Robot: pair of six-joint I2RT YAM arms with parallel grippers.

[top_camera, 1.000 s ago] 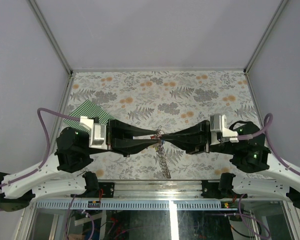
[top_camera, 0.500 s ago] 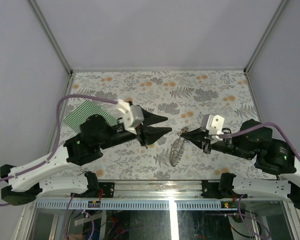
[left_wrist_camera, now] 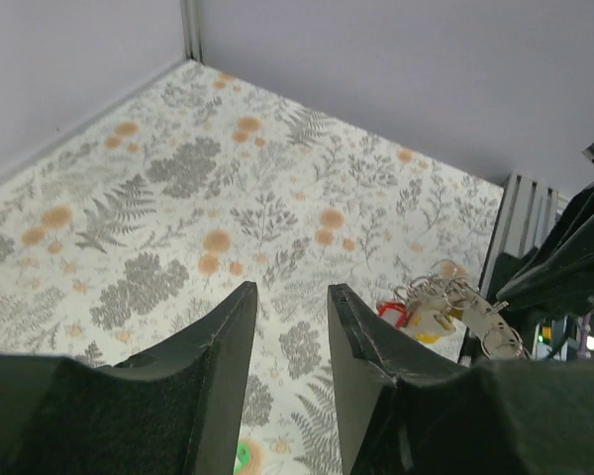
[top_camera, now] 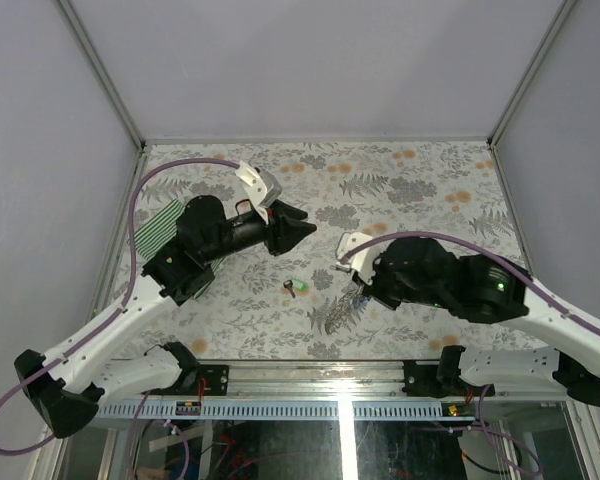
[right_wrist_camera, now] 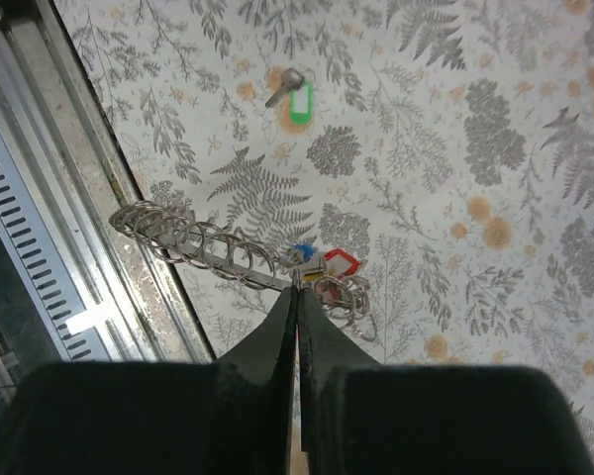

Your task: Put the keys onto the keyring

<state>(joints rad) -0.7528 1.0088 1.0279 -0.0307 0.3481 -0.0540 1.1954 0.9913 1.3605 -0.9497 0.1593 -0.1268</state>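
My right gripper (right_wrist_camera: 299,289) is shut on the keyring (right_wrist_camera: 193,242), a strand of metal rings hanging towards the table's near edge. Red (right_wrist_camera: 339,262), blue (right_wrist_camera: 301,251) and yellow (right_wrist_camera: 313,273) keys cluster at its tips. From above, the right gripper (top_camera: 358,290) holds the keyring (top_camera: 336,316) well above the table. A green key (top_camera: 298,288) lies loose on the table, left of it. The same green key (right_wrist_camera: 297,102) shows in the right wrist view. My left gripper (top_camera: 308,221) hovers behind that key, open and empty. The left gripper (left_wrist_camera: 292,297) looks towards the red key (left_wrist_camera: 391,315) and rings (left_wrist_camera: 455,295).
A green-and-white striped cloth (top_camera: 158,228) lies at the table's left edge, partly under my left arm. The metal rail (right_wrist_camera: 69,228) of the near edge runs close to the hanging keyring. Grey walls (top_camera: 310,60) enclose the floral table.
The grippers had met at the table's centre and have parted. The left one swung back and opened. The green key now lies on the table. The right one turned, keeping the keyring.
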